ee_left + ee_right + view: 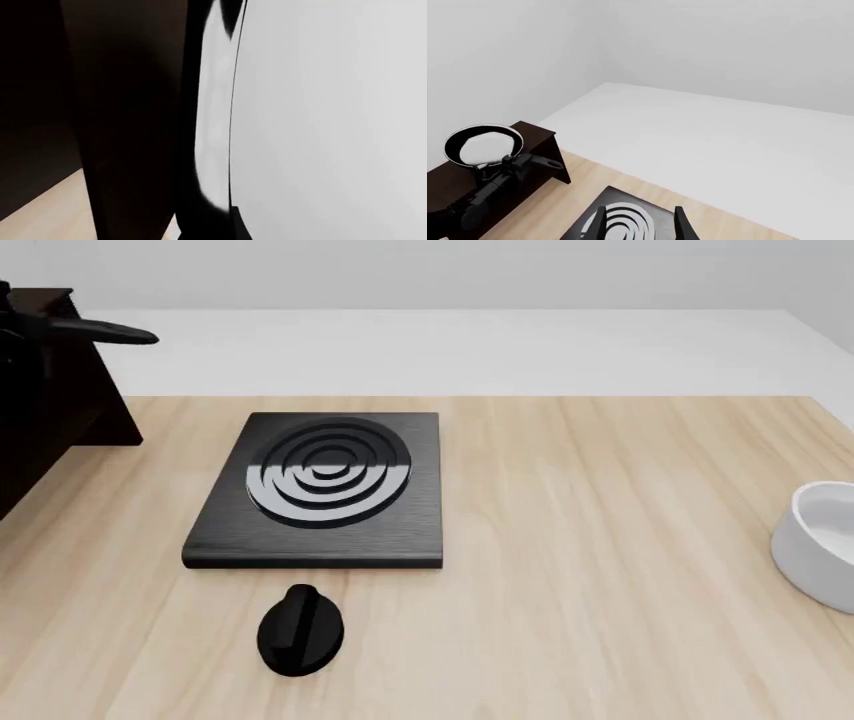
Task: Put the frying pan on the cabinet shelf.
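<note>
The rigid, handle-heavy frying pan [484, 145] is tilting above the cabinet shelf [527, 131], the left claw [510, 164] seemingly gripping its long handle, while the right claw [639, 224] is hanging open.

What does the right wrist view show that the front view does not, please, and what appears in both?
Only the right wrist view shows the frying pan tilted above the cabinet shelf, with the left claw at its handle, and the open right claw. Only the front view shows the knob and white bowl. Both show the stove plate, the cabinet and the wooden table.
</note>
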Tool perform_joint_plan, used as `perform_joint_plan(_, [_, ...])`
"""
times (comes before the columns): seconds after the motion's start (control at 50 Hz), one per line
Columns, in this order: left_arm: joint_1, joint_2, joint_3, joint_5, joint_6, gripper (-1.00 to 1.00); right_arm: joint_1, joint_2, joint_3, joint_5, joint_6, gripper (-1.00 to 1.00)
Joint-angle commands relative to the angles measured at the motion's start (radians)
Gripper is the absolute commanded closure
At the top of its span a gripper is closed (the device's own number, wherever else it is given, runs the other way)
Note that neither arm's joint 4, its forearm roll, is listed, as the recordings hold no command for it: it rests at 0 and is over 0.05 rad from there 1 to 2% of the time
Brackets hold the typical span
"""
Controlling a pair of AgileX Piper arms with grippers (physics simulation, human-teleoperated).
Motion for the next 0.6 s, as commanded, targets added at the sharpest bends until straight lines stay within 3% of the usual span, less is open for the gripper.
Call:
perform_joint_plan(0.02, [0.042, 0.004, 0.001, 0.001, 0.012, 1.00, 0.004, 0.002, 0.000, 0.000, 0.001, -1.00])
perform_joint_plan(0.06, [0.042, 0.000, 0.003, 0.002, 0.013, 1.00, 0.004, 0.002, 0.000, 0.000, 0.002, -1.00])
perform_joint_plan(0.08, [0.045, -0.003, 0.006, 0.000, 0.013, -1.00, 0.003, 0.002, 0.001, 0.000, 0.001, -1.00])
perform_joint_plan(0.6, [0.036, -0.044, 0.054, -0.008, 0.039, -1.00, 0.005, -0.007, 0.020, -0.005, 0.006, -1.00])
